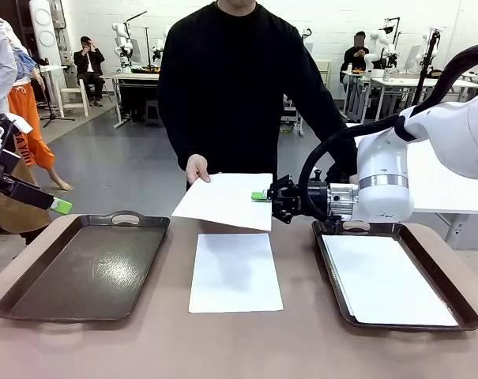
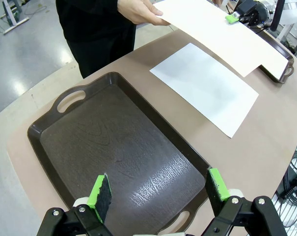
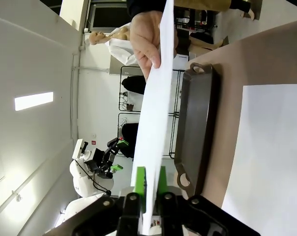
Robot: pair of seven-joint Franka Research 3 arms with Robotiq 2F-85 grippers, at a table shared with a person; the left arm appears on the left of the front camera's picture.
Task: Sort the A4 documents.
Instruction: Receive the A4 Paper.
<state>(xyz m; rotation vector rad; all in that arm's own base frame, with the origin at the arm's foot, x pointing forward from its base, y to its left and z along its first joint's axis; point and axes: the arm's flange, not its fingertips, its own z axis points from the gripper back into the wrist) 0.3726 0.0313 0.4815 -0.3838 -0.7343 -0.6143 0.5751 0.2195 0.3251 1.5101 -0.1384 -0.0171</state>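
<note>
Your right gripper (image 1: 261, 196) was clamped on the sheet (image 1: 225, 202), left gripper (image 2: 158, 191) jaws apart; next, I judged, the hand (image 1: 197, 168) beyond had to release.

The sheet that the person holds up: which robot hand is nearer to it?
Right. The right hand is shut on the sheet at its edge; the left hand is open near the left tray, well apart from the sheet.

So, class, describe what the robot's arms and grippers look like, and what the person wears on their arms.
The right arm is rounded white casing with a silver band near the wrist and a thick black cable alongside. The right gripper and left gripper are black and angular with bright green finger pads. The person wears long black sleeves.
</note>
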